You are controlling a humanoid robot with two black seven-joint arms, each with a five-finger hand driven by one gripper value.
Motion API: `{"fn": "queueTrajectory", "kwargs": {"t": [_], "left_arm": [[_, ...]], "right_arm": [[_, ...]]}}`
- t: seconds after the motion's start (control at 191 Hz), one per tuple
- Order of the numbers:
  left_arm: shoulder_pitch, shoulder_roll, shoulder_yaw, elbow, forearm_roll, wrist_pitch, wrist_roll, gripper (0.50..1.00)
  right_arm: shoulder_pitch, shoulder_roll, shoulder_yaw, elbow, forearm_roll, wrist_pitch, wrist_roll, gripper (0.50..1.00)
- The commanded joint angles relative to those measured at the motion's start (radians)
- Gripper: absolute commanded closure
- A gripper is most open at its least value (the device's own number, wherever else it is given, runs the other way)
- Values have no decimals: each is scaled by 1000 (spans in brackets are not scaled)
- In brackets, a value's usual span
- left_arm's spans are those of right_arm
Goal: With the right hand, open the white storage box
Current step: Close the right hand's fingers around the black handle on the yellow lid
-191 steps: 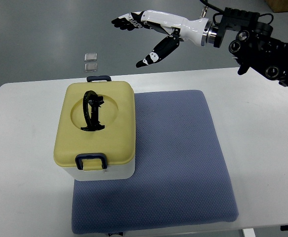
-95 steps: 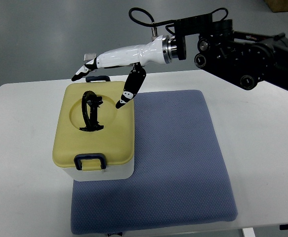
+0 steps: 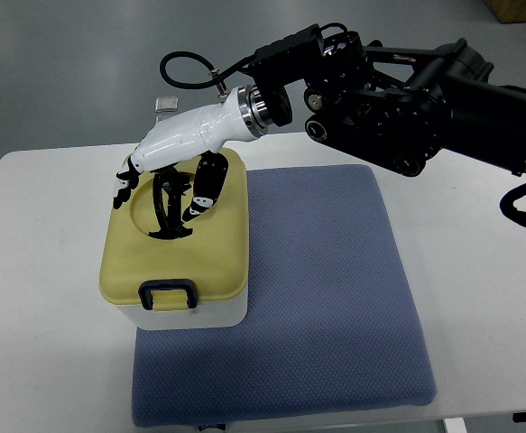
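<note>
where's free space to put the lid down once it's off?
Free: the blue mat right of the box, all bare, and the white table beyond the mat's right edge. Narrow bare strip of table left of the box. Crowded: over the lid, where the right hand sits at the handle.

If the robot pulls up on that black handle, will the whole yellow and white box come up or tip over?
The lid will probably stay shut, since the front latch looks closed. So the whole box might lift by its handle. It looks wide and squat, so it is unlikely to tip. The right hand hovers over it, fingers spread.
</note>
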Motion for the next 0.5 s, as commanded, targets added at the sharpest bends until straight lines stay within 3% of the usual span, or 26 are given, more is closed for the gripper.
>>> {"fn": "queueTrajectory", "kwargs": {"t": [0.0, 0.1, 0.215, 0.493], "left_arm": [[0, 0, 0, 0, 0, 0, 1, 500], [0, 0, 0, 0, 0, 0, 0, 500], [0, 0, 2, 0, 0, 0, 0, 500], [0, 0, 0, 0, 0, 0, 0, 500]], "right_arm": [[3, 1, -14, -1, -8, -20, 0, 707], [3, 1, -14, -4, -8, -24, 0, 720], [1, 3, -13, -7, -8, -35, -2, 773], [-8, 5, -13, -7, -6, -40, -2, 842]]}}
